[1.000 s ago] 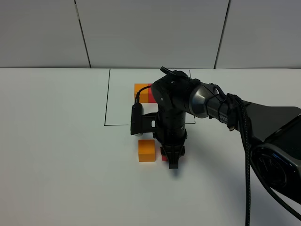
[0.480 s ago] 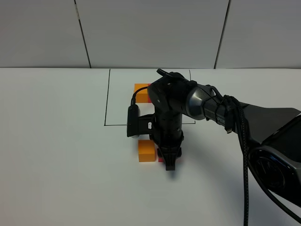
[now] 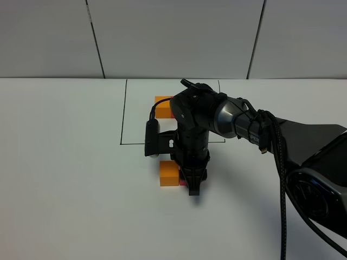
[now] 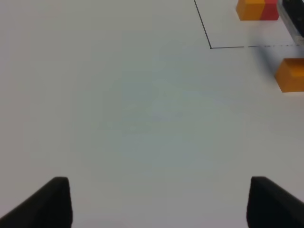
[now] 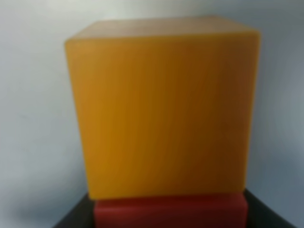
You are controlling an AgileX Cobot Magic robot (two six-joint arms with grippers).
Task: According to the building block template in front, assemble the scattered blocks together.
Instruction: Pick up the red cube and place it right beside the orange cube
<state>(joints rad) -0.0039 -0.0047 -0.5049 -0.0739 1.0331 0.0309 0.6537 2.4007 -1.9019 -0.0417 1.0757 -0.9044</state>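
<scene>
The template [image 3: 161, 105], an orange and red bar inside a thin black drawn rectangle [image 3: 123, 116], is partly hidden by my right arm; it shows only in part in the left wrist view [image 4: 257, 10]. The loose orange cube [image 3: 168, 174] lies in front of the rectangle. My right gripper [image 3: 193, 186] is shut on the red cube [image 3: 184, 183] and holds it on the table against the orange cube's right side. In the right wrist view the red cube [image 5: 171, 212] touches the orange cube [image 5: 164, 114]. My left gripper [image 4: 159, 204] is open and empty over bare table, far from the orange cube [image 4: 290, 74].
The white table [image 3: 65, 179] stretches around the blocks, with a white panelled wall [image 3: 173, 38] behind it. My right arm's cable [image 3: 283, 179] hangs along the right side. The left arm is out of the exterior view.
My right gripper has moved left with the red cube, closing the gap until the red cube meets the orange cube. The orange cube and the template have stayed in place.
</scene>
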